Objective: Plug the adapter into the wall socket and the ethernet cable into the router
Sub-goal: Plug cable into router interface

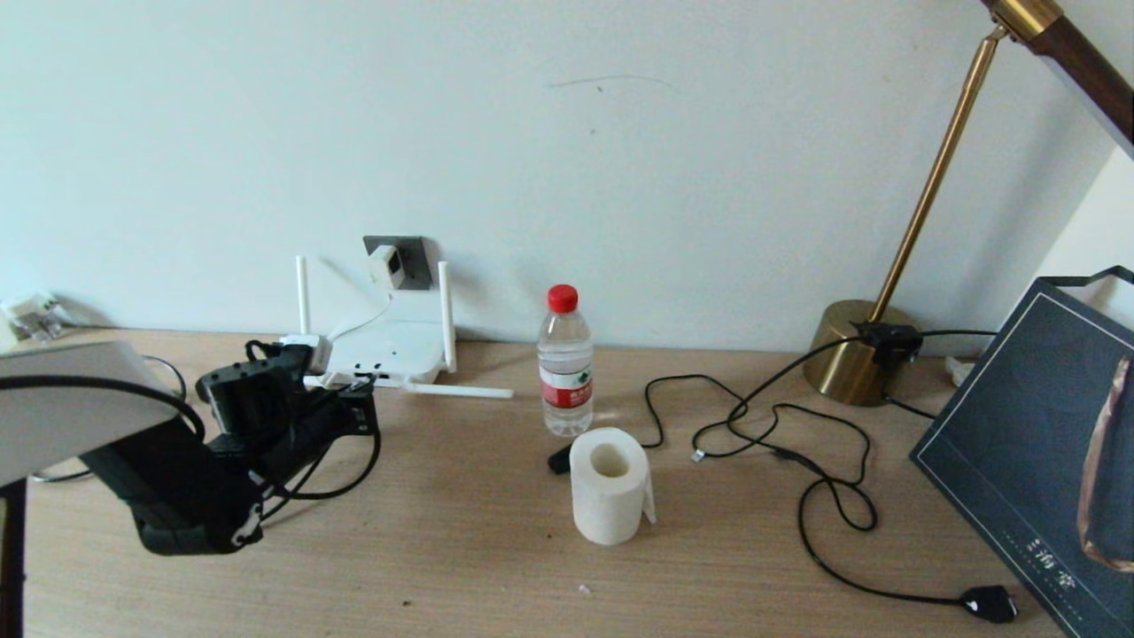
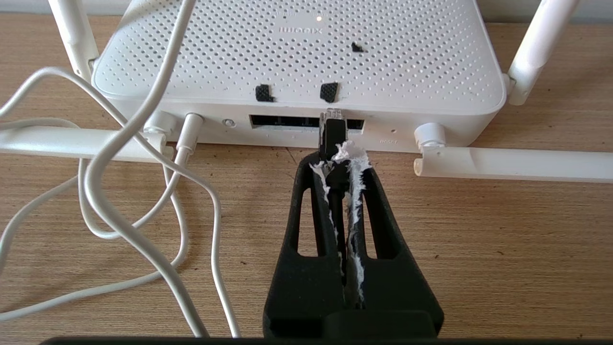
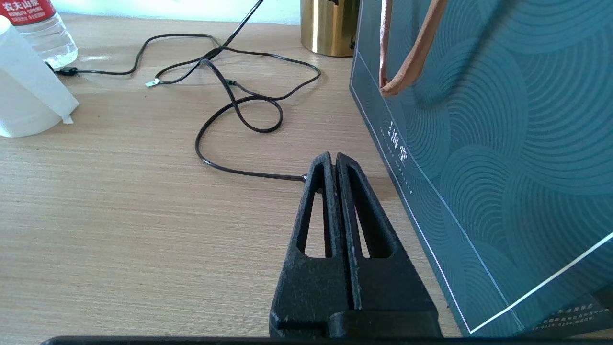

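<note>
The white router [image 1: 390, 350] lies against the wall, two antennas upright and two folded flat. Above it the white adapter [image 1: 387, 264] sits on the dark-grey wall socket [image 1: 409, 260], its cord hanging down to the router. My left gripper [image 2: 335, 160] is shut on the black plug of the ethernet cable [image 2: 331, 136]. The plug's clear tip touches the router's [image 2: 297, 52] port row; how deep it sits I cannot tell. In the head view the left gripper [image 1: 354, 394] is at the router's front edge. My right gripper [image 3: 334, 158] is shut on nothing, low over the table.
A water bottle [image 1: 565, 359] and a toilet-paper roll [image 1: 608, 483] stand mid-table. The brass lamp base [image 1: 855, 354] and its looping black cord [image 1: 824, 478] lie to the right. A dark teal bag [image 3: 479, 120] stands close beside the right gripper. White cords [image 2: 119, 191] loop beside the router.
</note>
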Controlling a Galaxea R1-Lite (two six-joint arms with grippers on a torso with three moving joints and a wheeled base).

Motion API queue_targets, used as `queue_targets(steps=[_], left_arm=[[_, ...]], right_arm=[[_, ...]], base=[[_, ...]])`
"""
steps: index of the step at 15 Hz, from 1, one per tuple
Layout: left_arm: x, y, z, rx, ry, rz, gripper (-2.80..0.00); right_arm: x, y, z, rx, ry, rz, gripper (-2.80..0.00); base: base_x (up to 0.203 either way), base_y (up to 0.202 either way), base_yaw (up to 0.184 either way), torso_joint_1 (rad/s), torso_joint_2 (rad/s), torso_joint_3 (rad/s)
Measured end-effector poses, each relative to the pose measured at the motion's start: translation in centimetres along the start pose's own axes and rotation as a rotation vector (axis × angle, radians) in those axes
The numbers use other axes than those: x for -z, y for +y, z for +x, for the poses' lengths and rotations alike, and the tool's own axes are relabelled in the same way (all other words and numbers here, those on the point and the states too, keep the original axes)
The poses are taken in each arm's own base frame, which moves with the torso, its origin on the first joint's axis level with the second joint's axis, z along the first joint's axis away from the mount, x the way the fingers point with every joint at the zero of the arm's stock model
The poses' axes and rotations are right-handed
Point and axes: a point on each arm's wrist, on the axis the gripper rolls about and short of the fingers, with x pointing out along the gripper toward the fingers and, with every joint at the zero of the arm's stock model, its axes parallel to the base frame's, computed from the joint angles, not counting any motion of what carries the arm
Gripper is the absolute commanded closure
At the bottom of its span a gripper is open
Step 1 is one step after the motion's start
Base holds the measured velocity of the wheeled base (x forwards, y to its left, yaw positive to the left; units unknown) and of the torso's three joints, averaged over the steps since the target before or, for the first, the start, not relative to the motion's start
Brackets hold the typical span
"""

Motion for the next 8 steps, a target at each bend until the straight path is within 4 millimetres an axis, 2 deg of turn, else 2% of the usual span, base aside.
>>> queue_targets(steps=[8], left_arm=[[0.27, 0.00, 0.31, 0.000, 0.004, -0.001, 0.00]], right_arm=[[0.00, 0.00, 0.00, 0.000, 0.000, 0.000, 0.00]], base=[[0.000, 0.000, 0.000, 0.000, 0.00, 0.000]])
